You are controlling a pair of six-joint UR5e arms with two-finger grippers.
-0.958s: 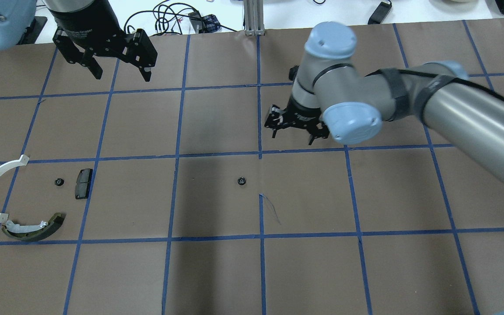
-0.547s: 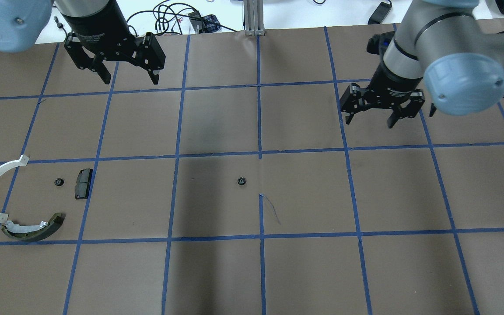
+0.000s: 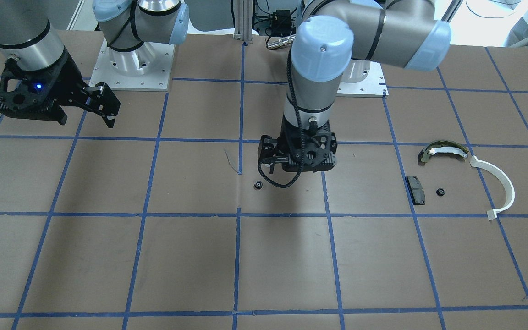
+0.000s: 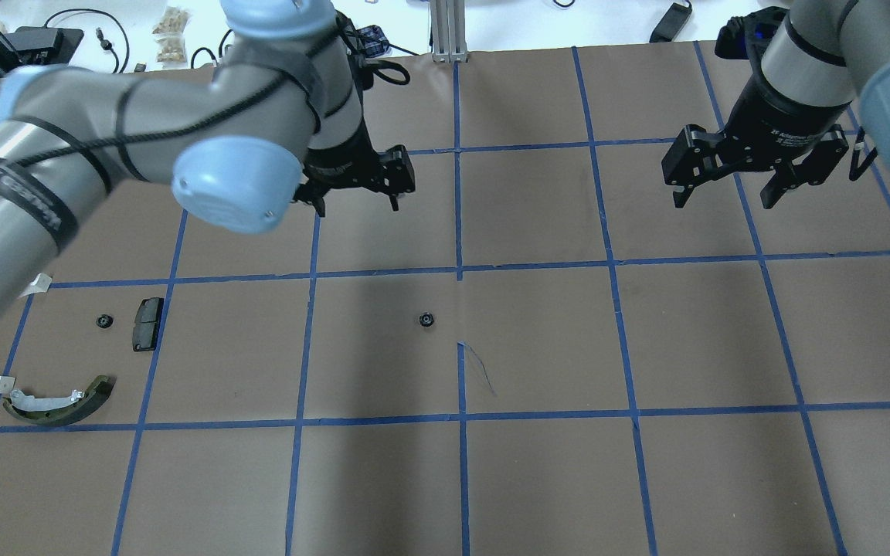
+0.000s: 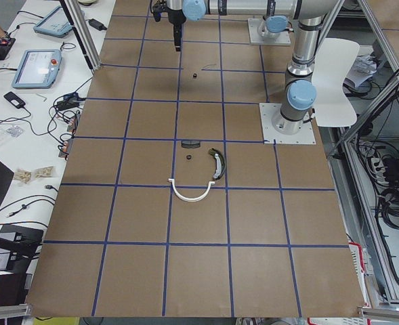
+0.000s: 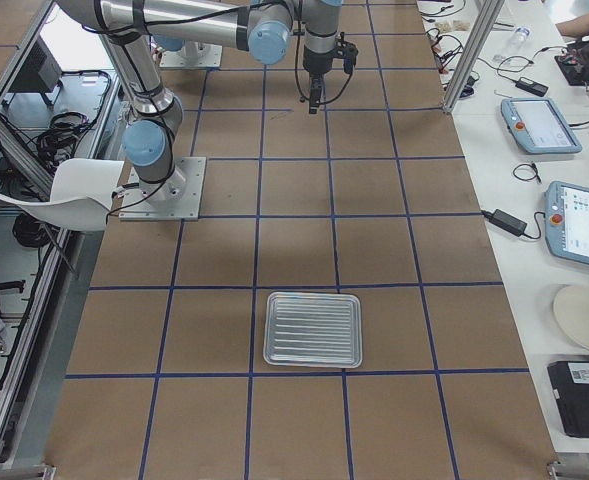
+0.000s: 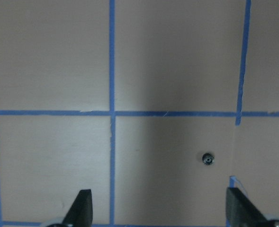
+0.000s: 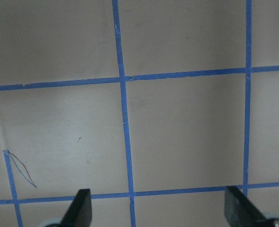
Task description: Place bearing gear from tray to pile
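A small black bearing gear lies on the brown table near its middle; it also shows in the front view and the left wrist view. My left gripper hangs open and empty above the table beside it, fingers wide apart. My right gripper is open and empty at the right. The pile sits far left: a white arc, partly hidden by my left arm in the overhead view, a brake shoe, a black pad and a second small gear.
A ribbed silver tray lies on the table towards my right end, with nothing showing in it. Blue tape lines grid the brown table cover. Cables and devices lie beyond the far table edge.
My left arm has swung from the far left corner towards the table's middle. My right gripper has drawn away from the middle to the right. The gear has not moved.
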